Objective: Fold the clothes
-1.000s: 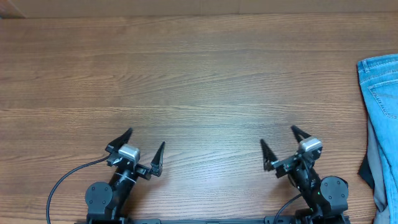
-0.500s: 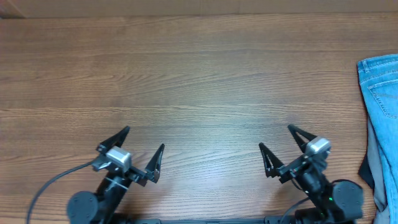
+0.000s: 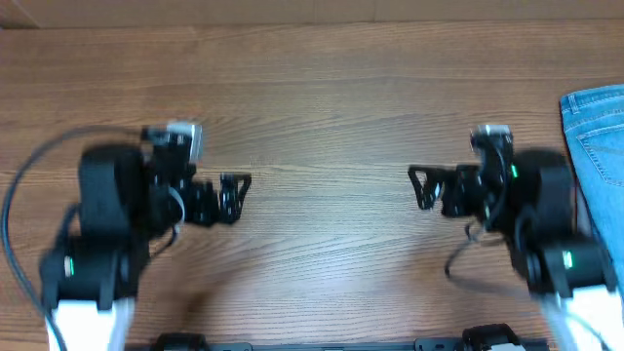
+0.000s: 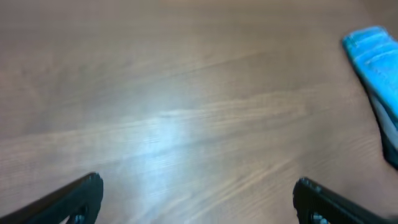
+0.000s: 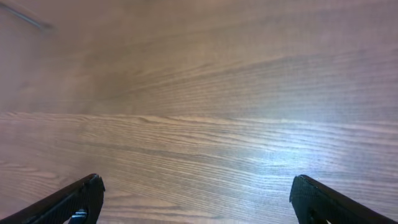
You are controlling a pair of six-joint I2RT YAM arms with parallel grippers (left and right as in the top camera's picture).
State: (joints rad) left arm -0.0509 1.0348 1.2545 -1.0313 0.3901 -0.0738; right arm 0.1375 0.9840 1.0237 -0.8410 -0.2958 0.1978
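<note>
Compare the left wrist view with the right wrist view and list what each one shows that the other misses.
Only the left wrist view: the jeans, blurred, at the right edge. Only the right wrist view: a thin dark line at the top left, too faint to identify. Both: the wood table and the arm's own gripper, the left gripper and the right gripper, each with fingers wide apart and holding nothing.

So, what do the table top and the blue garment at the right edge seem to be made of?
The table top: wood or wood-look laminate; brown grain lines, soft sheen. The blue garment: probably denim; light blue cloth with stitched seams.
</note>
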